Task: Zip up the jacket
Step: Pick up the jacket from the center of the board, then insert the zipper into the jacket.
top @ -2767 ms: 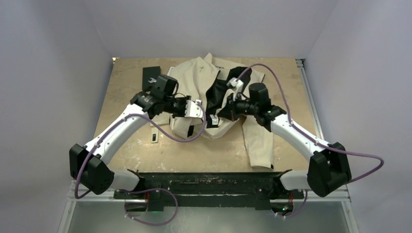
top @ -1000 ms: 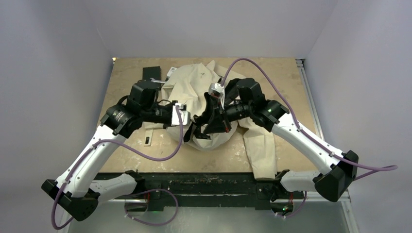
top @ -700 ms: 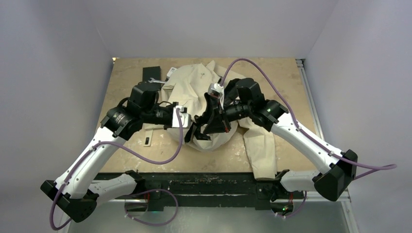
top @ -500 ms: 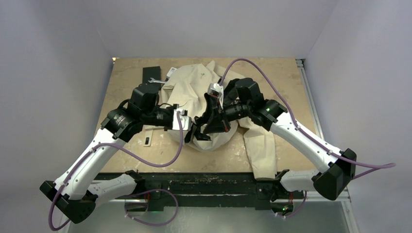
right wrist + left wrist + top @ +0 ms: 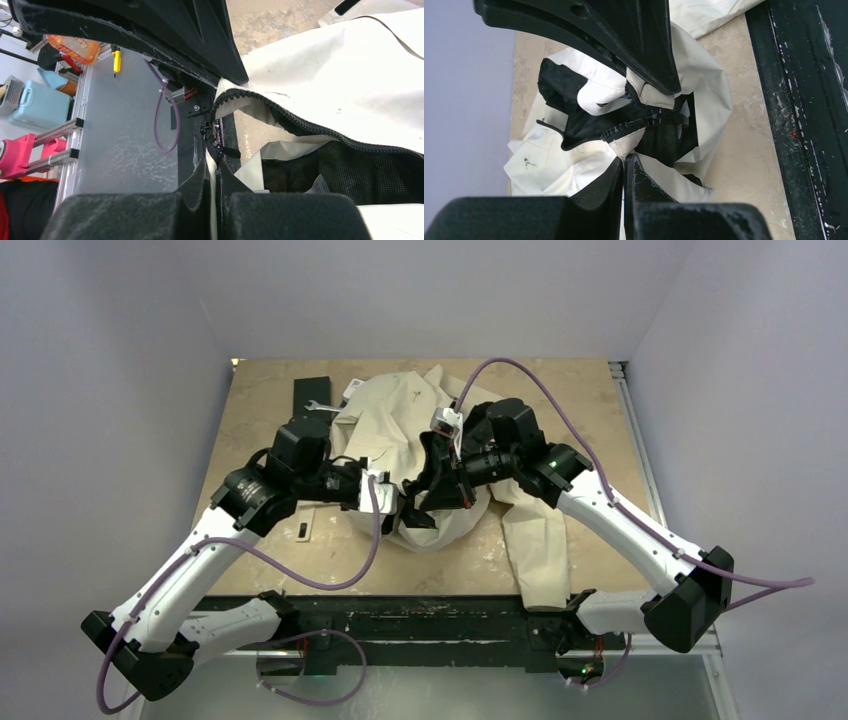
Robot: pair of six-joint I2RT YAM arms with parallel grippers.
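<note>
walls: pale lilac, bare | table: tan, scuffed | light: even, soft

Right gripper fingers pinched tight on jacket front edge, just below zipper slider. Black zipper teeth arc rightward along cream fabric; mesh lining beneath. Purple cable loops against frosted panel behind.

The large cream-beige thin fabric hooded jacket lies bunched on the tan wooden desk. The left gripper sits just left of the right gripper, both over the jacket's near middle, each clamped on its zipper edge. The jacket's sleeve stretches right of and nearer than the right gripper. A flat black rectangular plate lies behind and left of the left gripper.
</note>
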